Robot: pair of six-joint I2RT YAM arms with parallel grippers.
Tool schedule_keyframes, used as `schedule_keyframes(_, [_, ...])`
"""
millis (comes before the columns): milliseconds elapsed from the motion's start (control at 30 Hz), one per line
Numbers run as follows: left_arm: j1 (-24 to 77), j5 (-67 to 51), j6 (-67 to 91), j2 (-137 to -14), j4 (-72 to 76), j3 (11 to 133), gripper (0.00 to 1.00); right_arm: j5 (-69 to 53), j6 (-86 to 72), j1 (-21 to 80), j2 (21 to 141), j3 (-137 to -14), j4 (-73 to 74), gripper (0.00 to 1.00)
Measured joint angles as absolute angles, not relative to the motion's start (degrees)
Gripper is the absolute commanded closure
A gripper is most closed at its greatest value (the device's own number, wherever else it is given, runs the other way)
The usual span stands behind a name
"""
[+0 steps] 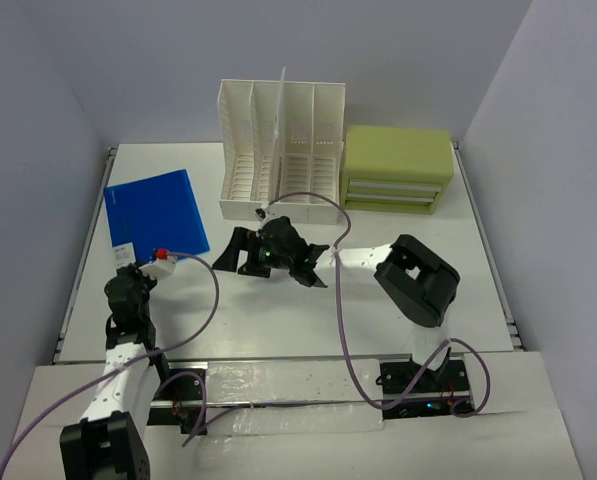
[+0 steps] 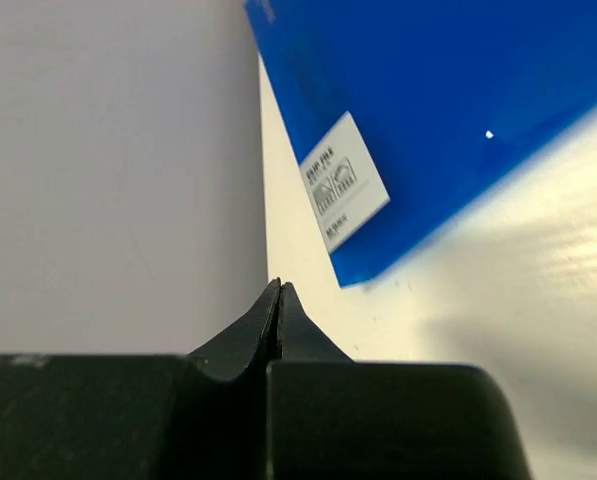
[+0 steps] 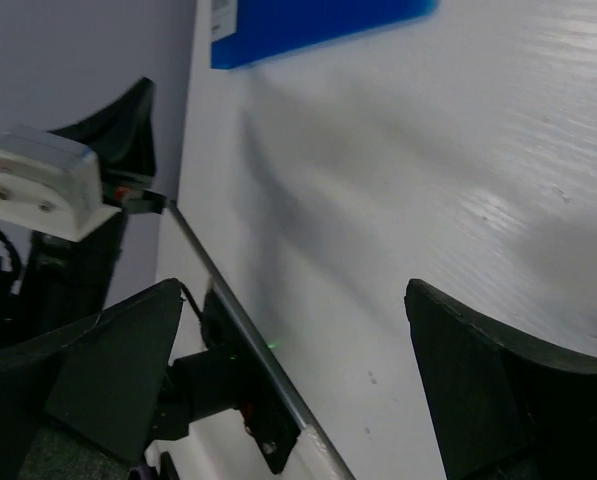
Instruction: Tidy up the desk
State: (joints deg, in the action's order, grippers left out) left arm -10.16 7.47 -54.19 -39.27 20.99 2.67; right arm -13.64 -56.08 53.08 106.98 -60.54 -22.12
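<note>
Soft, even overhead light fills the top view; the large flat white rectangular surface [image 1: 398, 300] is bright, with only faint shadows on it. In the left wrist view the flat glossy blue folder [image 2: 428, 90] blurs along its lower edge, its white label [image 2: 345, 182] is barely legible, and the black left hand [image 2: 279, 290] is underexposed. The right wrist view shows streaky sheen and a broad grey shadow on the surface; the black right hand [image 3: 294, 300] is out of focus.

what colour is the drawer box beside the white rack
The drawer box is yellow-green; the top view shows it best.
</note>
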Motion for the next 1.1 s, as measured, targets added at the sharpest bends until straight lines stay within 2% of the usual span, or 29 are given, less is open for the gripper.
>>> schedule_keyframes(233, [-10.2, 6.3, -52.7, -35.5, 10.4, 2.6, 0.98, -14.4, -59.4, 52.8, 112.5, -69.7, -23.2, 0.0])
schedule_keyframes(300, [-10.2, 5.6, -51.1, -36.5, 7.7, 3.1, 0.88, -14.2, -60.0, 52.8, 113.6, -70.3, -23.1, 0.0])
schedule_keyframes(333, [-10.2, 5.3, -49.7, -37.8, 6.0, 4.0, 0.75, -14.2, -60.3, 52.8, 113.7, -70.1, -23.0, 0.0])
schedule_keyframes(433, [-11.3, 2.9, -43.1, -45.7, 0.5, 10.6, 0.52, -13.9, -60.5, 52.7, 113.8, -69.7, -22.7, 0.01])
schedule_keyframes(533, [-16.3, -1.0, -35.2, -55.1, -4.7, 21.7, 0.43, -13.3, -60.2, 52.7, 113.5, -69.2, -22.8, 0.01])
schedule_keyframes(633, [-22.7, -5.7, -27.4, -65.5, -9.1, 35.2, 0.39, -12.6, -60.0, 52.7, 113.3, -68.7, -22.4, 0.01])
schedule_keyframes(733, [-26.8, -8.8, -22.1, -72.3, -10.1, 43.0, 0.39, -12.5, -60.2, 52.7, 113.4, -68.8, -22.2, 0.02])
schedule_keyframes(933, [-26.9, -10.2, -23.1, -70.9, -13.0, 39.2, 0.38, -13.1, -62.0, 52.7, 116.2, -72.0, -23.2, 0.04])
schedule_keyframes(1100, [-15.2, 0.6, -33.6, -63.3, -8.2, 29.3, 0.34, -13.3, -62.5, 52.7, 116.6, -72.0, -24.0, 0.05])
